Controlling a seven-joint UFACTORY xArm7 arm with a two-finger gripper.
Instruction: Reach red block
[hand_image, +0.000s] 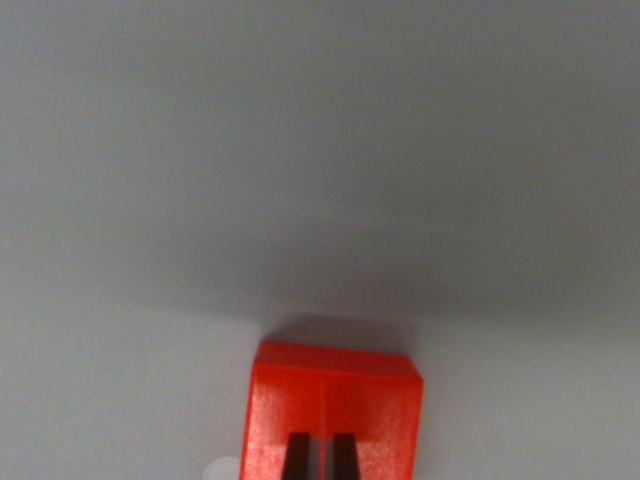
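The red block (335, 400) lies on a pale grey surface at the bottom centre of the wrist view, its near part cut off by the frame edge. My gripper (321, 458) shows as two dark fingertips (297, 458) standing over the block's near face. Only a thin slit separates them and nothing is held between them. The rest of the gripper is out of the frame.
The grey tabletop (320, 180) fills the whole view, with a soft shadow band just beyond the block. A small whitish blob (220, 468) sits at the bottom edge, left of the block.
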